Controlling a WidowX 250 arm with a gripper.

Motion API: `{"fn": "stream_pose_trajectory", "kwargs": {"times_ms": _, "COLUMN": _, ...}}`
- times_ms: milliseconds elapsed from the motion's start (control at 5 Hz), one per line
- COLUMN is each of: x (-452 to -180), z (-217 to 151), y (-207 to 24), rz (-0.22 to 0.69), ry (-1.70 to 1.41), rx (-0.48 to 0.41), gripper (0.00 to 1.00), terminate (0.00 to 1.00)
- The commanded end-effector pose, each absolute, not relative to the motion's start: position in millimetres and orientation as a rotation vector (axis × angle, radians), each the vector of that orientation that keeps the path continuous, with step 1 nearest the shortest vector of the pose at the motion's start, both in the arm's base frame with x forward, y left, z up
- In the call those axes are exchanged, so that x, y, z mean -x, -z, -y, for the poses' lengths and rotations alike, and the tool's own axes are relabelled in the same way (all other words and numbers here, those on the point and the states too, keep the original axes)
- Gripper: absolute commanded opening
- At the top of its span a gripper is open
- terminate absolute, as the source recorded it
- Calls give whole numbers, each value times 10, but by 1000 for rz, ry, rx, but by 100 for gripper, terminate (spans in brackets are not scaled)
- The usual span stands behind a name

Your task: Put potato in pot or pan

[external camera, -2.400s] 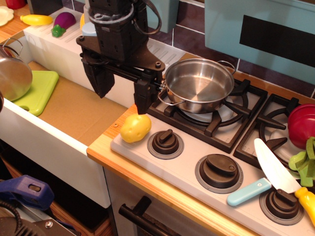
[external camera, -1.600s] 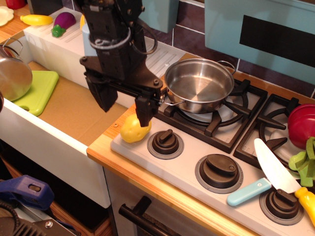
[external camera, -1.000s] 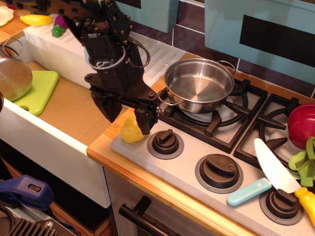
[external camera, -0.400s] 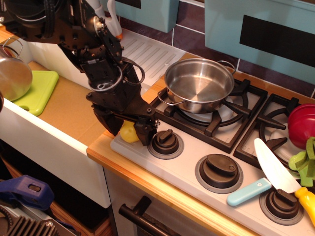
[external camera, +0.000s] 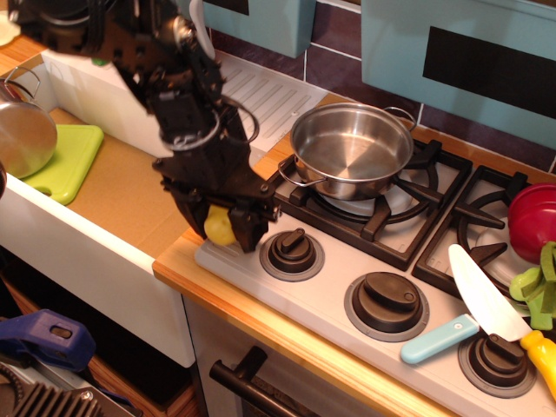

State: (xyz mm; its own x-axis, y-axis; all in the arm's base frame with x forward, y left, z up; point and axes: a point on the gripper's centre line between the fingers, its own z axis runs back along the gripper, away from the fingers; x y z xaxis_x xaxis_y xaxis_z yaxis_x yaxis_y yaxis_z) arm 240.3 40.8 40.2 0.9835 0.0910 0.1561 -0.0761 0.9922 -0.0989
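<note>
The yellow potato (external camera: 218,227) lies on the front left corner of the toy stove, mostly hidden between my black fingers. My gripper (external camera: 222,231) has come down over it, with one finger on each side pressing against it. It looks shut on the potato, which still rests on the stove surface. The shiny steel pan (external camera: 352,149) with wire loop handles stands empty on the left burner, up and to the right of the gripper.
A stove knob (external camera: 293,252) sits just right of the gripper. A rounded steel pot (external camera: 22,130) and a green cutting board (external camera: 71,156) are in the sink at left. A red pot (external camera: 534,221) and a toy knife (external camera: 473,300) are at right.
My gripper has come down around the potato and its fingers have closed in on it. The potato has stayed in place on the stove corner.
</note>
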Motion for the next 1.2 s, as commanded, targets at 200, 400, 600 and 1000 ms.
{"fn": "stream_pose_trajectory", "kwargs": {"times_ms": 200, "x": -2940, "z": -398, "y": -1167, "rz": 220, "ry": 29, "rx": -4, "gripper": 0, "terminate": 0}}
{"fn": "stream_pose_trajectory", "kwargs": {"times_ms": 400, "x": -3204, "z": -277, "y": -1169, "rz": 273, "ry": 91, "rx": 8, "gripper": 0, "terminate": 0}}
{"fn": "stream_pose_trajectory", "kwargs": {"times_ms": 600, "x": -3397, "z": -193, "y": -1144, "rz": 286, "ry": 110, "rx": 31, "gripper": 0, "terminate": 0}}
{"fn": "stream_pose_trajectory", "kwargs": {"times_ms": 1000, "x": -3449, "z": -149, "y": -1095, "rz": 304, "ry": 80, "rx": 70, "gripper": 100, "terminate": 0}}
